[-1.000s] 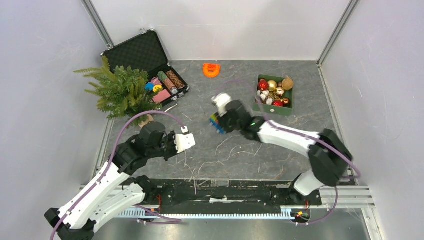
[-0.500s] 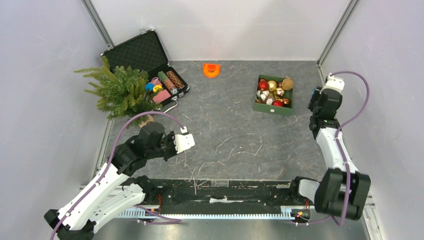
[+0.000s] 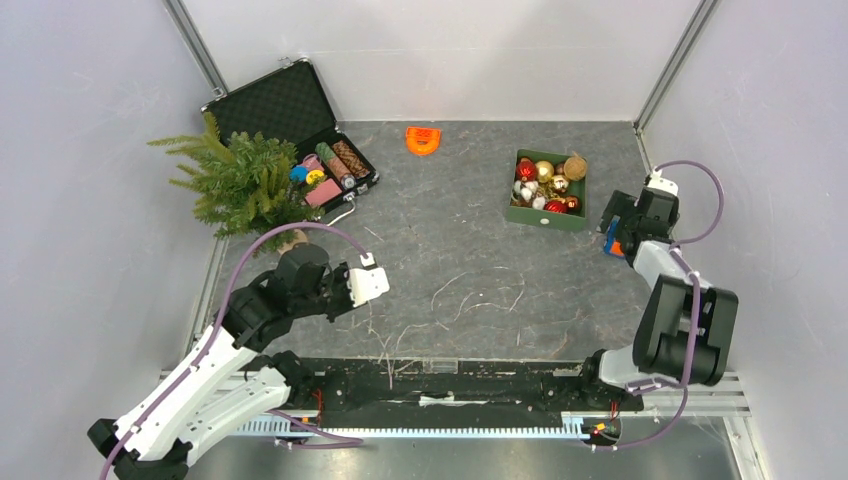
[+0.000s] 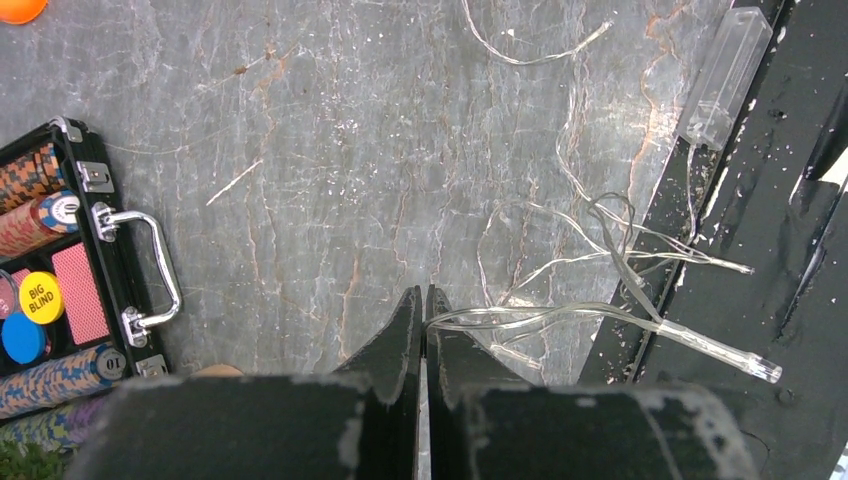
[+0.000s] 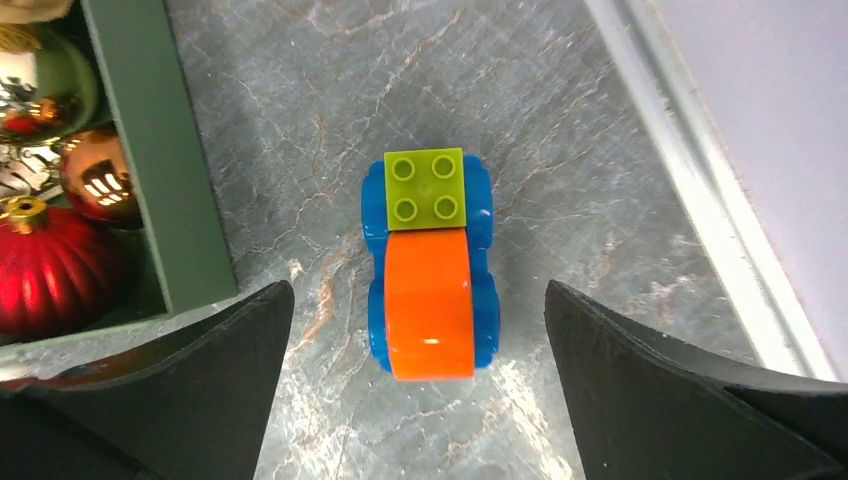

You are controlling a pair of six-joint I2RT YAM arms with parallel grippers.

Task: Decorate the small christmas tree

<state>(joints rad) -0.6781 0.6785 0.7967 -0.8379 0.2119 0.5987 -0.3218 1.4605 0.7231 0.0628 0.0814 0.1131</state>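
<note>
The small christmas tree (image 3: 240,180) stood far-left on the counter (image 3: 470,260), probably light and springy.
Best held by its stump (image 3: 293,240); the left end effector (image 4: 424,300) pinched a clear wire (image 4: 560,312), the right end effector (image 5: 415,300) gaped empty.

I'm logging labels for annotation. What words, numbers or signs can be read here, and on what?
"BIG BLIND": on the yellow chip in the briefcase.
Other chips: markings too small to read.
Toy car: no text.
Ornament box: no text visible.
</note>
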